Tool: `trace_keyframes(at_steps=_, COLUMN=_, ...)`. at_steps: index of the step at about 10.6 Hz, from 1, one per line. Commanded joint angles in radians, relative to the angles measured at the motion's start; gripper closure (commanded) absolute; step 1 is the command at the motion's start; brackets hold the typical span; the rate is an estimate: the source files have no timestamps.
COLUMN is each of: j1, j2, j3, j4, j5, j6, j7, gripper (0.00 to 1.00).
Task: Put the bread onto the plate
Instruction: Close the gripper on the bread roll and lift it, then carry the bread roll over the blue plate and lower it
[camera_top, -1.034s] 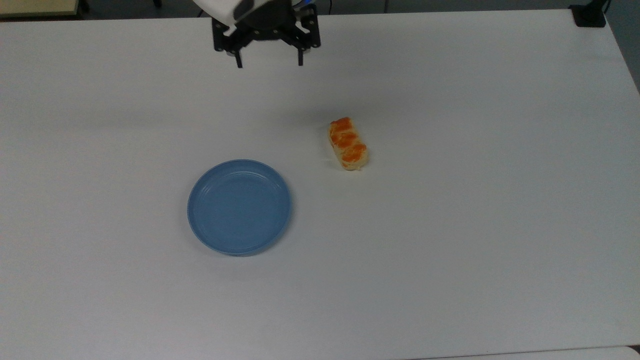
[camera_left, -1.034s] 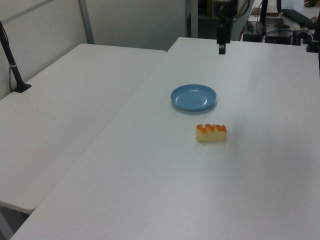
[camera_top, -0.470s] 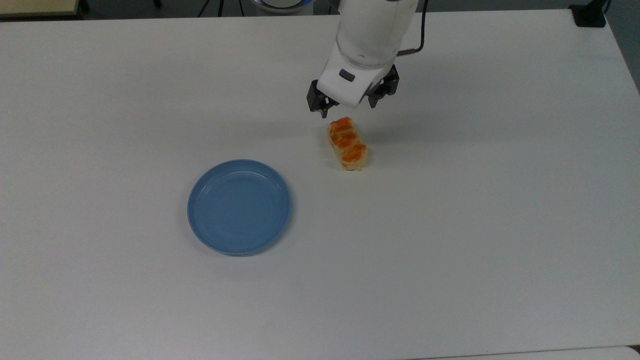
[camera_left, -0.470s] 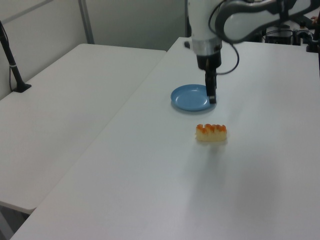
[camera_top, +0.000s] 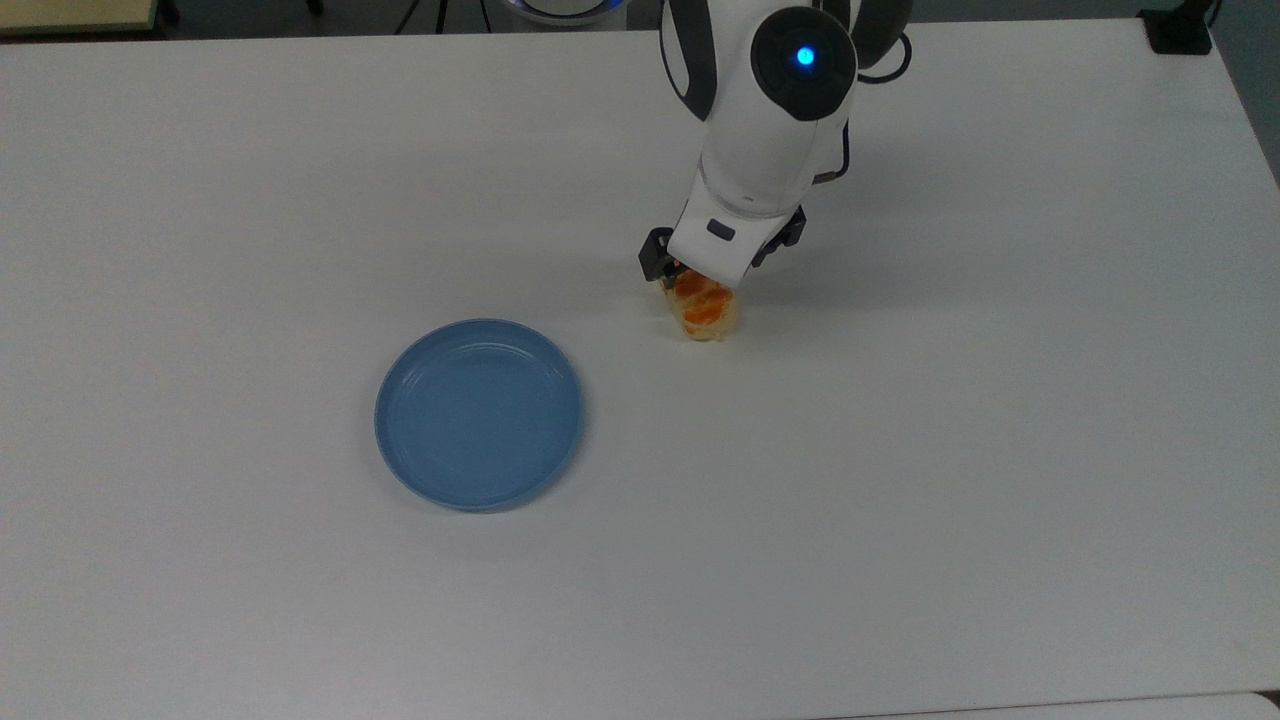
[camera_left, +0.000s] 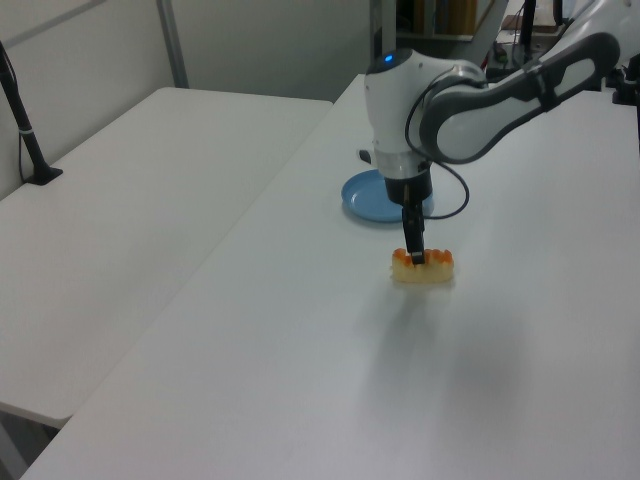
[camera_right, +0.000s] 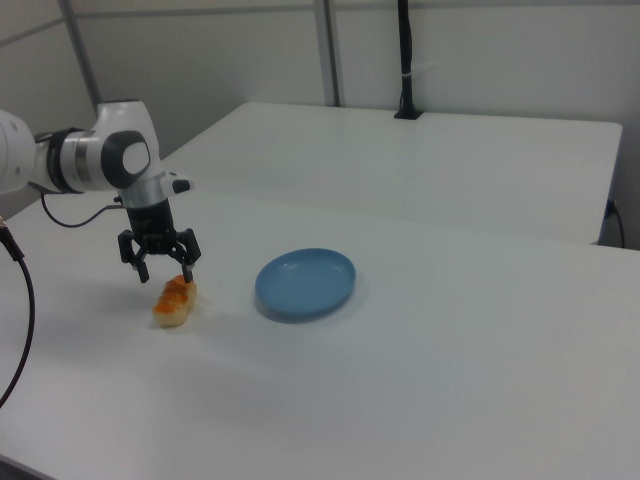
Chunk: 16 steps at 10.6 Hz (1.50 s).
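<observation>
Bread (camera_top: 705, 312) lies on white table (camera_top: 900, 450), to the top view's right of the plate (camera_top: 478, 412) and well apart from it; bare tabletop between them. Gripper (camera_right: 164, 268) spread open, fingers straddling the bread's far end, arm covering that end in the top view. Black post (camera_right: 405, 60) stands on the neighbouring table, well clear.

Lab — bare white tables (camera_left: 150, 200), partition panels (camera_right: 250, 60), cables.

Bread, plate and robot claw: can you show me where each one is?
bread (camera_top: 706, 315), top view, on its orange-topped end
plate (camera_right: 304, 281), right view, on its blue middle
gripper (camera_right: 160, 266), right view, midway between its open fingertips
</observation>
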Motion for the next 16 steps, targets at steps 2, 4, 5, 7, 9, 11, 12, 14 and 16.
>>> trace_keyframes(at_steps=2, j1=0.017, j2=0.037, j3=-0.009, j4=-0.015, j5=-0.026, j6=0.053, j7=0.050, gripper=0.11)
trace_keyframes(at_steps=4, j1=0.017, j2=0.037, j3=-0.009, j4=-0.029, j5=-0.030, j6=0.053, j7=0.051, gripper=0.30)
trace_keyframes(at_steps=5, j1=0.017, j2=0.039, j3=-0.009, j4=-0.030, j5=-0.039, j6=0.053, j7=0.051, gripper=0.37)
trace_keyframes(at_steps=7, j1=0.019, j2=0.039, j3=-0.009, j4=-0.024, j5=-0.045, j6=0.042, j7=0.051, gripper=0.50)
trace_keyframes(at_steps=9, j1=0.003, j2=0.002, j3=-0.010, j4=0.005, j5=-0.043, j6=-0.014, j7=0.051, gripper=0.50)
trace_keyframes(at_steps=11, j1=-0.036, j2=-0.001, j3=-0.023, j4=0.112, j5=-0.045, j6=-0.127, j7=0.041, gripper=0.50)
trace_keyframes(at_steps=12, j1=-0.073, j2=-0.001, j3=-0.023, j4=0.144, j5=-0.046, j6=-0.142, j7=0.035, gripper=0.50)
trace_keyframes(at_steps=14, j1=-0.128, j2=0.006, j3=-0.030, j4=0.163, j5=-0.063, j6=-0.130, j7=-0.005, gripper=0.50)
trace_keyframes(at_steps=16, j1=-0.214, j2=0.035, j3=-0.030, j4=0.209, j5=-0.092, j6=-0.065, j7=-0.089, gripper=0.50)
